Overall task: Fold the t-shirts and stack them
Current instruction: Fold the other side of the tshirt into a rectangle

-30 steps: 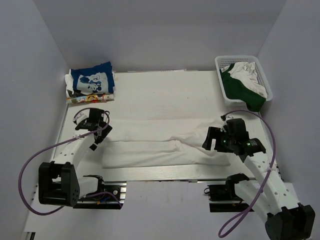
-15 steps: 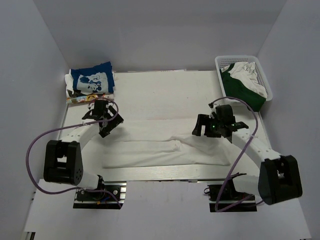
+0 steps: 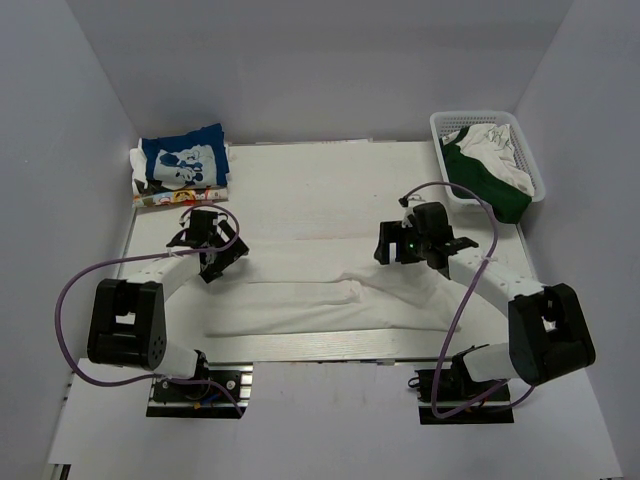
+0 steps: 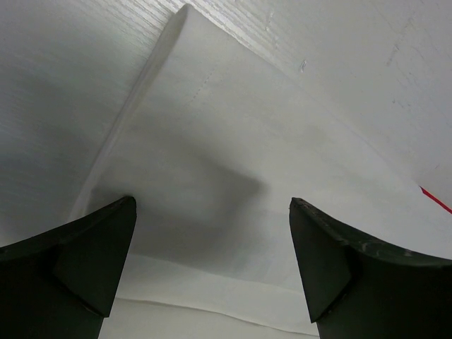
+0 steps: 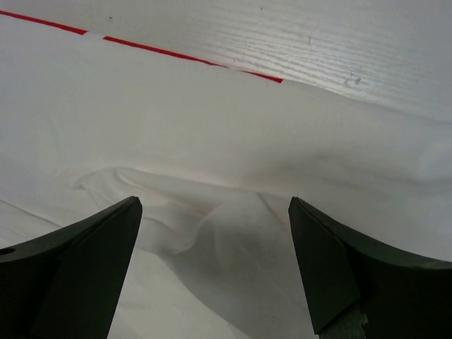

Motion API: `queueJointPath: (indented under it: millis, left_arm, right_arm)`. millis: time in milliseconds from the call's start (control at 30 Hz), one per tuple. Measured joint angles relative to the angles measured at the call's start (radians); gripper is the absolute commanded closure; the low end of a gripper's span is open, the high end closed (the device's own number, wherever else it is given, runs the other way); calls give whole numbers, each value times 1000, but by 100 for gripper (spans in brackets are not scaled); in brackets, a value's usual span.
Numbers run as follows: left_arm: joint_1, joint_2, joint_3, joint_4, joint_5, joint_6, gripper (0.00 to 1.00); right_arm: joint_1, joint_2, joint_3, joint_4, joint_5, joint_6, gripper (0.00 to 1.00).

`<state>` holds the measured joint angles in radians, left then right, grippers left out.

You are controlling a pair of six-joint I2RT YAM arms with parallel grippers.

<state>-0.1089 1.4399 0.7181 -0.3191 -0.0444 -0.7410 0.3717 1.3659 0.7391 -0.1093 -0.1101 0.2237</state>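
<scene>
A large white t-shirt (image 3: pixel 320 285) lies spread in a long folded band across the middle of the table. My left gripper (image 3: pixel 208 247) hovers open over its left end, with the white cloth (image 4: pixel 233 183) below the jaws. My right gripper (image 3: pixel 398 245) hovers open over its right part, above a rumpled fold (image 5: pixel 212 212). A blue t-shirt with white cartoon print (image 3: pixel 183 160) lies folded on a small stack at the far left corner. No red logo panel shows on the white shirt.
A white basket (image 3: pixel 489 125) at the far right holds a dark green cloth (image 3: pixel 482 180) and a white cloth. A red tape line (image 5: pixel 176 55) runs on the table beyond the shirt. Walls close in on three sides.
Both arms have swung away from the near side toward the far edge of the white shirt. The left gripper moved up and slightly right, the right gripper up and left. The shirt lies unchanged.
</scene>
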Motion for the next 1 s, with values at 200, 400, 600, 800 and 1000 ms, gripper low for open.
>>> queueJointPath:
  millis: [200,400,600,800,1000]
  left_arm:
    - [0,0,-3,8,0,6,0]
    - [1,0,-4,7,-1,14,0]
    - [2,0,-4,6,-2,19,0]
    - [3,3,-3,8,-8,19,0]
    - [3,5,-2,13,-19,19,0]
  right_arm:
    - [0,13,63,7,47,-22,10]
    - [0,136,126,2,46,-21,10]
    - [3,145,86,-53,-25,-23,10]
    - [37,-5,13,-188,-160,-38,10]
    - [89,-174,-29,-354,-311,-28,10]
